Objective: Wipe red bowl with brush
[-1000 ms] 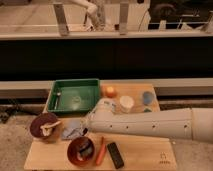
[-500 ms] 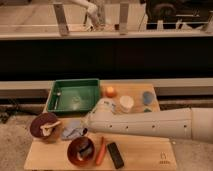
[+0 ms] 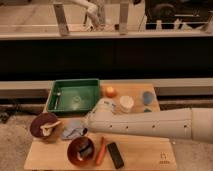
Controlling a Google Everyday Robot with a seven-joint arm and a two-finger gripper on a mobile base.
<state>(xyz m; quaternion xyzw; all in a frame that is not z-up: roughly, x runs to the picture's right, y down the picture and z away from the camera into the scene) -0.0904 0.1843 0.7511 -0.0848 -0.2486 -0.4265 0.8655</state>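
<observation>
Camera view: a wooden table (image 3: 145, 152) is seen from the front and above. The red bowl (image 3: 74, 157) is set near the table's front left edge, and the brush (image 3: 86, 149), dark with a paler part, is seen inside it, toward the right side. The pale arm (image 3: 150, 125) is extended from the right across the table. The gripper (image 3: 87, 134) is located at the arm's left end, just over the bowl's rear rim; it is closed, but whether it is clamped on the brush cannot be told. An orange-red stick (image 3: 101, 150) and a black block (image 3: 115, 154) are laid just right of the bowl. A bluish cloth (image 3: 73, 130) and a maroon bowl (image 3: 36, 131) are placed to its rear left. A green tray (image 3: 74, 84), an orange fruit (image 3: 110, 91), a white cup (image 3: 126, 103) and a blue cup (image 3: 148, 97) are ranged along the rear.
</observation>
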